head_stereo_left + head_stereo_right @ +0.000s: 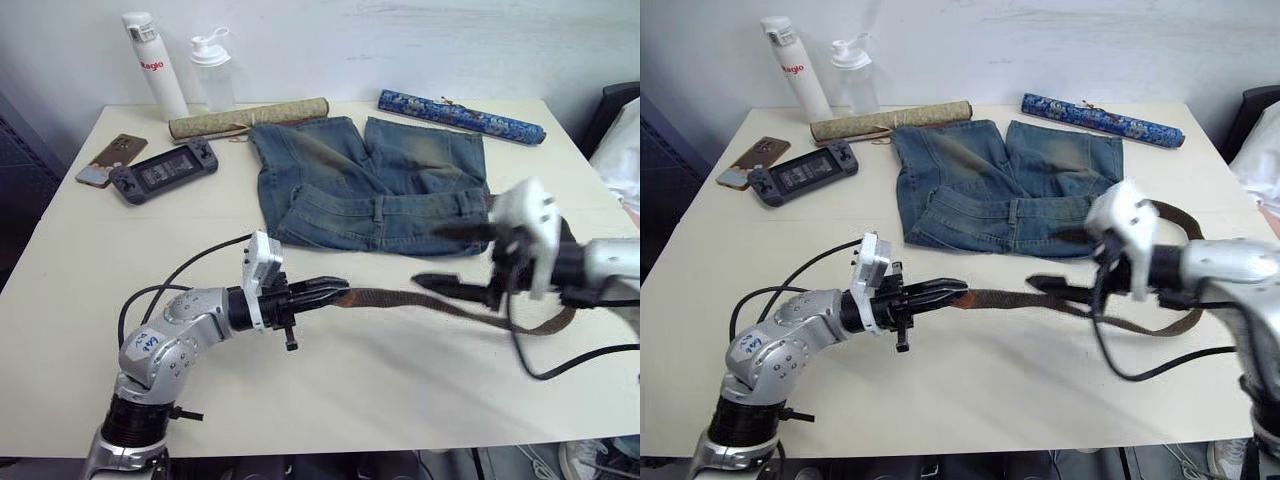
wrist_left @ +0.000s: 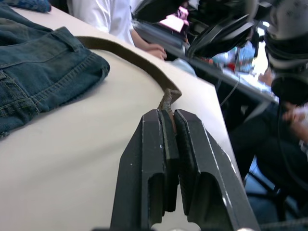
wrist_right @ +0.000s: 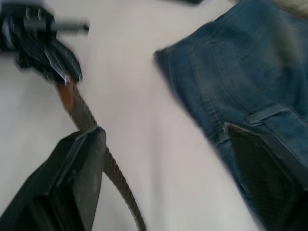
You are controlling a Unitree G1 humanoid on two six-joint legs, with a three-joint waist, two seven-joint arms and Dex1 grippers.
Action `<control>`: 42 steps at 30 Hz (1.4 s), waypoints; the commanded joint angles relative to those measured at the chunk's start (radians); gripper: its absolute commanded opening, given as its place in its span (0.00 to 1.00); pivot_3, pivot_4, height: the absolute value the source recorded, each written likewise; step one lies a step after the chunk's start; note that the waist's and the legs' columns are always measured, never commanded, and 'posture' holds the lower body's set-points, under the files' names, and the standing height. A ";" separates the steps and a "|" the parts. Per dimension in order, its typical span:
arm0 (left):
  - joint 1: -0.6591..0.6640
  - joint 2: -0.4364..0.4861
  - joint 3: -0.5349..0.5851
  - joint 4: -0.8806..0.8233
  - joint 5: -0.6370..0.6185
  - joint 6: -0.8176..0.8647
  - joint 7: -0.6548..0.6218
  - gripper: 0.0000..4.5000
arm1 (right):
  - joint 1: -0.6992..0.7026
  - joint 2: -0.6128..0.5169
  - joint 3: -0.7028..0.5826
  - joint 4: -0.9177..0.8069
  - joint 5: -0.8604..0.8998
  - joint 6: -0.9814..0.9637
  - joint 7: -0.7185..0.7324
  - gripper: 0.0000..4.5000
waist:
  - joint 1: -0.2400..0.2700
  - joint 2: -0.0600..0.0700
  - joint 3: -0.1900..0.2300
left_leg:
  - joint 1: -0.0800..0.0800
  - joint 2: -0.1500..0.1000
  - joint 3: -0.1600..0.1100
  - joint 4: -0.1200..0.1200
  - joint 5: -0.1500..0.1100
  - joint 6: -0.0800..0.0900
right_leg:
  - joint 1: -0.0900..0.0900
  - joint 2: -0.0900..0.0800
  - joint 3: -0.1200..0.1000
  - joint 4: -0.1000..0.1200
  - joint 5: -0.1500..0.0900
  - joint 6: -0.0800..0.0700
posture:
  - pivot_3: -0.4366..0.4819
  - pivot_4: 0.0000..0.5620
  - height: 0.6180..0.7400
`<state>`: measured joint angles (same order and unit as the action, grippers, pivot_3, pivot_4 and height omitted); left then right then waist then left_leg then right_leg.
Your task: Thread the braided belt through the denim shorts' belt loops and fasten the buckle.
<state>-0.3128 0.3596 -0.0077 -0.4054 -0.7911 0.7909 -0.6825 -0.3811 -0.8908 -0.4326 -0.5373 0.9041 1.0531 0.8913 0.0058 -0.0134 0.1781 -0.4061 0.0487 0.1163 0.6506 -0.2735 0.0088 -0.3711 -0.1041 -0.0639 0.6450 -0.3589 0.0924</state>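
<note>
**A:** What sort of place was this?

**B:** An office or lab workroom. A plain cream table point(image 1: 330, 390) stood against a bare white wall point(image 1: 400, 40).

**A:** Further indicators?

**B:** The left wrist view showed seated people point(image 2: 115, 17) at a cluttered desk point(image 2: 226, 72) nearby. Personal items lay on the table: a phone point(image 1: 110, 158), a handheld game console point(image 1: 163, 171) and two bottles point(image 1: 155, 65).

Silver arms, black cables, black pincers point(image 1: 335, 291)

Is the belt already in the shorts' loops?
No. The belt lies on the table beside the shorts, its tip pinched in the left hand.
</note>
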 commanded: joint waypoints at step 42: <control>-0.095 -0.080 0.145 0.040 -0.371 0.193 0.259 0.00 | 0.472 0.700 0.294 -0.074 0.756 -0.546 -0.834 0.91 | -0.009 -0.002 -0.002 | 0.000 0.000 0.000 -0.003 0.001 -0.002 | -0.003 0.005 0.005 0.001 0.000 0.000 | 0.48 0.27 0.97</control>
<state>-0.4063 0.2811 0.1197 -0.3453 -1.1300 1.0004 -0.4266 0.0895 -0.1874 -0.1258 -0.5897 1.6600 0.5214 0.0381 -0.0028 -0.0158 0.1757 -0.4064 0.0491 0.1162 0.6477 -0.2725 0.0069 -0.3741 -0.0993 -0.0588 0.6457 -0.3592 0.0922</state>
